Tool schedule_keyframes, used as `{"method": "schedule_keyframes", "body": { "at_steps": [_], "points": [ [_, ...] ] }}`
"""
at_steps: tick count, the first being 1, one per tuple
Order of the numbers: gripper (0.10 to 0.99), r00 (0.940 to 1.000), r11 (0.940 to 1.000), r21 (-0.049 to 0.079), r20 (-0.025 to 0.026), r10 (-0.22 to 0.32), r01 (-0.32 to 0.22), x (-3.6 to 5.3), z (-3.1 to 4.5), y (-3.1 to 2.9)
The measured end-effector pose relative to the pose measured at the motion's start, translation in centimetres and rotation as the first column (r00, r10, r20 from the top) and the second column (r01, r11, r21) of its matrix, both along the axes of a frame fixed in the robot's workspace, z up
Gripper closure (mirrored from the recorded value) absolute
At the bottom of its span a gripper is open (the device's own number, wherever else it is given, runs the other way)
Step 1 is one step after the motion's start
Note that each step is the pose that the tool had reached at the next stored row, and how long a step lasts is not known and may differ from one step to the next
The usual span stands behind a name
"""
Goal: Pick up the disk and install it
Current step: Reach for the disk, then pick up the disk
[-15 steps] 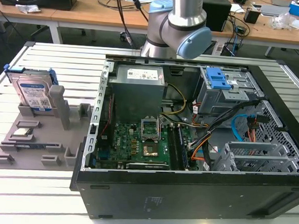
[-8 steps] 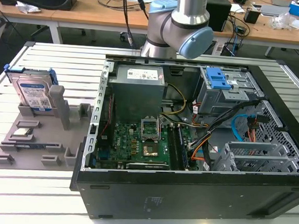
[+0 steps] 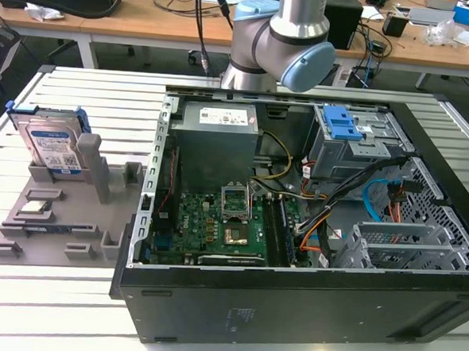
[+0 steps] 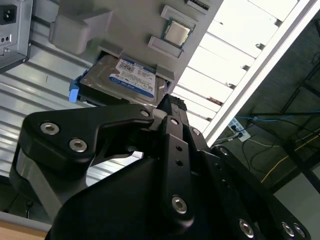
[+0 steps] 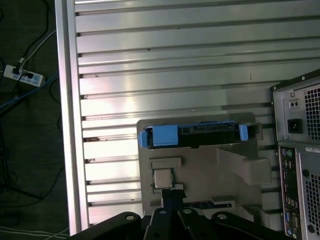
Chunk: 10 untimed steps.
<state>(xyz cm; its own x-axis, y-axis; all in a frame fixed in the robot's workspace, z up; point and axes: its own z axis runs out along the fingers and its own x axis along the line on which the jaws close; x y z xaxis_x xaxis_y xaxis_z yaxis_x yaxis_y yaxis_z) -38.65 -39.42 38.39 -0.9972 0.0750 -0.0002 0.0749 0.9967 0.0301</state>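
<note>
End effector (image 4: 169, 104) is hovering closed, empty, near the disk (image 4: 125, 77), sitting unpicked in its grey holder (image 4: 127, 22) at the computer case's (image 3: 290, 306) nine o'clock.

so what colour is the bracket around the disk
Bright blue; the bracket shows best in the first wrist view.

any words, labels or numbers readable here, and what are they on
No text here can be quoted.
disk: blue-and-white label, print too small to read.
power supply: white sticker near its top edge, print too small to read.
computer case: small sticker on the black near wall, print too small to read.
</note>
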Motion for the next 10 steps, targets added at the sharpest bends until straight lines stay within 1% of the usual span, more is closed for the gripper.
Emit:
{"method": "schedule_keyframes", "body": {
  "at_steps": [7,10],
  "points": [
    [0.98,1.0,1.0,0.0,0.0,0.001,-0.001,0.0,0.0,0.04],
    [0.98,0.9998,0.9998,0.0,0.0,0.018,-0.018,0.0,0.0,0.04]
  ]
}}
